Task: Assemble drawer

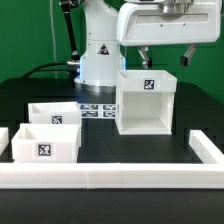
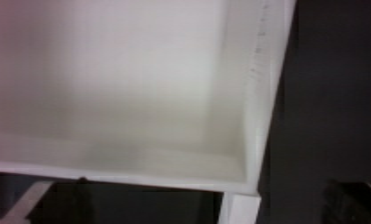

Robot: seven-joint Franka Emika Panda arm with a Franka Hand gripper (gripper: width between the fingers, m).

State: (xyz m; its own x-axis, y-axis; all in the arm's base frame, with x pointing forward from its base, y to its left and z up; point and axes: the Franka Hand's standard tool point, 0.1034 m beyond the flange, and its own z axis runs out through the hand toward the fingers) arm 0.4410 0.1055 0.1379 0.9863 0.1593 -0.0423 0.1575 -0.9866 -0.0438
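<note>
While the gripper hangs over the drawer's cube shell, its jaws stand wide apart and hold nothing. One finger is above the shell's open top, the other past its wall on the exterior view's right. I can't tell if either touches the rim.

The shell stands upright, open side up, about mid-bench and somewhat toward the exterior view's right edge, well back from the front edge. It has a square tag on its front face.

Two drawer trays sit on the exterior view's left half of the bench. The back tray is nearer the middle and the front tray is close to the front-left corner. Each is open-topped and tagged on its front, and both are apart from the shell.

The marker board lies flat between the back tray and the shell, in front of the robot base at the back edge. The white border wall runs along the front edge and turns up the right edge.

In the wrist view, the shell's white inside fills most of the frame, blurred, with the black bench beside it.
</note>
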